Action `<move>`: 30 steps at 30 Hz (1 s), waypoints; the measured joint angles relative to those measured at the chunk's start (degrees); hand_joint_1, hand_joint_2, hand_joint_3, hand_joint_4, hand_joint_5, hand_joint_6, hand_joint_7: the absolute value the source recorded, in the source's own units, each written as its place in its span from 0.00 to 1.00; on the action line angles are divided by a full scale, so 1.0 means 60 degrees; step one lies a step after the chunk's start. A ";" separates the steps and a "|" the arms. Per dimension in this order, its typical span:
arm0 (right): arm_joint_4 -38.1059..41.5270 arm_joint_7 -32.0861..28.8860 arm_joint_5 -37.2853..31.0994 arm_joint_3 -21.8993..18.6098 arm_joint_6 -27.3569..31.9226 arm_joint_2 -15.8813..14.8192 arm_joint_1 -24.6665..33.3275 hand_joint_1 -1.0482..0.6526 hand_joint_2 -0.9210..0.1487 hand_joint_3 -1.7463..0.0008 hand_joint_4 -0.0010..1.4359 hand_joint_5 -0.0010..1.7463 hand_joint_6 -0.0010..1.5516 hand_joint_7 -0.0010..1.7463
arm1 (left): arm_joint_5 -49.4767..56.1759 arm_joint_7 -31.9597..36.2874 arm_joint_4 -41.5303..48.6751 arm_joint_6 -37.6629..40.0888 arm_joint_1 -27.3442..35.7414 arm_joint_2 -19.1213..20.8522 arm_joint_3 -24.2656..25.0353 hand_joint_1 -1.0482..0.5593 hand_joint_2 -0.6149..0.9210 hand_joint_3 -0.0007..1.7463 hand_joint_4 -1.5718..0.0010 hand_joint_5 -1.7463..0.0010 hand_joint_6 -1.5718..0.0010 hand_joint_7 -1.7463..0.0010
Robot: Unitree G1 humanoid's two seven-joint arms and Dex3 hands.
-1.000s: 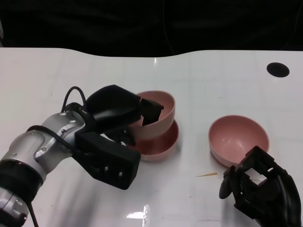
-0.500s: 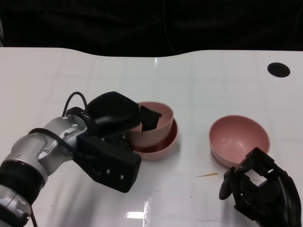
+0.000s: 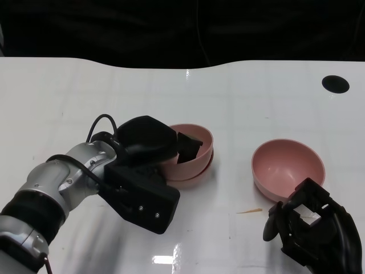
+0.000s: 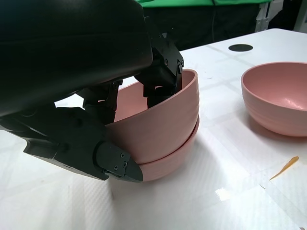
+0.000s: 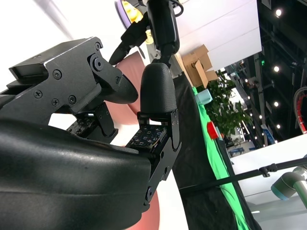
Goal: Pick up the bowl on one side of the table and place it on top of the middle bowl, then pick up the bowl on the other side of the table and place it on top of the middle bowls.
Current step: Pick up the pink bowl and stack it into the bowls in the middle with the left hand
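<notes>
left hand (image 3: pixel 149 149) grips upper bowl (image 3: pixel 195 147), nested in middle bowl (image 3: pixel 194 177).

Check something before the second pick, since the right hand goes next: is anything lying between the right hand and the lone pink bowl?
Nothing visible blocks it. The right hand sits just in front of the lone bowl; the orange sliver lies off to the side.

A pink upper bowl (image 3: pixel 191 142) is nested, slightly tilted, in the pink middle bowl (image 3: pixel 191 174). A third pink bowl (image 3: pixel 288 168) is seen upright at three o'clock, well apart.
</notes>
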 measured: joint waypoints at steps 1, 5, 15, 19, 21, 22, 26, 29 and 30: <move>0.0001 0.0000 0.0001 -0.0002 -0.0005 0.0004 0.0000 0.58 0.31 0.37 0.62 0.95 0.51 0.81 | 0.0008 0.0022 0.0049 0.0021 -0.0005 -0.0012 -0.0014 0.60 1.00 0.10 0.55 0.00 0.68 0.02; 0.0001 0.0006 0.0003 -0.0007 -0.0024 0.0026 0.0000 0.58 0.31 0.37 0.63 0.95 0.52 0.81 | 0.0016 0.0065 0.0124 0.0050 -0.0007 -0.0024 -0.0039 0.60 1.00 0.10 0.55 0.00 0.68 0.02; 0.0001 0.0011 0.0003 -0.0010 -0.0024 0.0037 0.0000 0.58 0.31 0.37 0.63 0.95 0.52 0.81 | 0.0016 0.0131 0.0134 0.0049 -0.0019 -0.0025 -0.0073 0.60 1.00 0.10 0.55 0.00 0.67 0.02; 0.0001 0.0013 0.0004 -0.0010 -0.0024 0.0037 0.0000 0.58 0.31 0.37 0.62 0.95 0.51 0.81 | 0.0015 0.0142 0.0177 0.0038 -0.0033 -0.0033 -0.0079 0.59 1.00 0.10 0.55 0.00 0.69 0.01; 0.0001 0.0018 0.0008 -0.0015 -0.0024 0.0037 -0.0002 0.58 0.31 0.36 0.62 0.96 0.51 0.82 | 0.0018 0.0220 0.0384 0.0044 -0.0082 -0.0065 -0.0092 0.59 1.00 0.10 0.56 0.00 0.71 0.00; 0.0001 0.0018 0.0009 -0.0021 -0.0024 0.0036 -0.0002 0.58 0.31 0.36 0.62 0.96 0.51 0.82 | 0.0038 0.0257 0.0476 0.0045 -0.0094 -0.0072 -0.0106 0.59 1.00 0.10 0.56 0.00 0.71 0.00; 0.0003 0.0032 0.0010 -0.0026 -0.0026 0.0031 -0.0003 0.59 0.31 0.35 0.61 0.98 0.49 0.84 | 0.0094 0.0465 0.0596 0.0035 -0.0098 -0.0079 -0.0155 0.59 1.00 0.08 0.56 0.00 0.71 0.00; 0.0036 0.0146 0.0014 -0.0038 -0.0074 0.0030 -0.0008 0.59 0.31 0.34 0.61 0.98 0.49 0.85 | 0.0095 0.0468 0.0600 0.0018 -0.0102 -0.0080 -0.0180 0.59 1.00 0.08 0.56 0.00 0.71 0.00; 0.0039 0.0150 0.0013 -0.0038 -0.0086 0.0036 -0.0008 0.59 0.32 0.34 0.62 0.98 0.50 0.84 | 0.0095 0.0467 0.0600 0.0017 -0.0102 -0.0080 -0.0187 0.59 1.00 0.08 0.57 0.00 0.72 0.00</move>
